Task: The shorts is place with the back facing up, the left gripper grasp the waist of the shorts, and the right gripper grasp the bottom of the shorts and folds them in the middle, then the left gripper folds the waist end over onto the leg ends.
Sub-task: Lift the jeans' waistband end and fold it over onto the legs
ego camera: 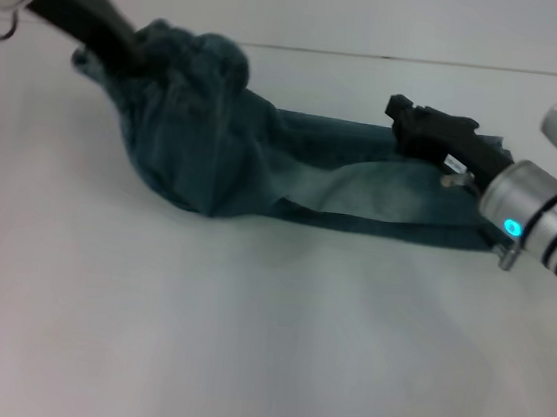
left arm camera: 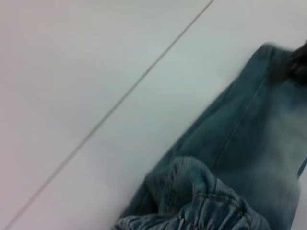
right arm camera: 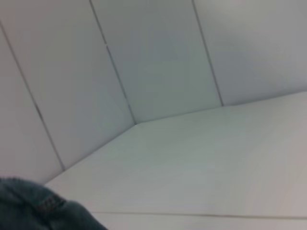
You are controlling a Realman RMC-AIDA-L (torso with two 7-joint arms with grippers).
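Blue denim shorts [ego camera: 264,157] lie across the white table [ego camera: 243,345], legs stretched to the right. The waist end [ego camera: 189,68] is bunched and raised at the left. My left gripper [ego camera: 130,51] is buried in that raised fabric and shut on it. The left wrist view shows the gathered waistband [left arm camera: 211,211] close up, with the legs [left arm camera: 254,143] running away from it. My right gripper [ego camera: 402,112] hovers over the far edge of the leg ends. A bit of denim [right arm camera: 33,208] shows in a corner of the right wrist view.
Behind the shorts, the table's back edge [ego camera: 396,58] meets a pale panelled wall [right arm camera: 144,57]. Bare white table surface stretches in front of the shorts.
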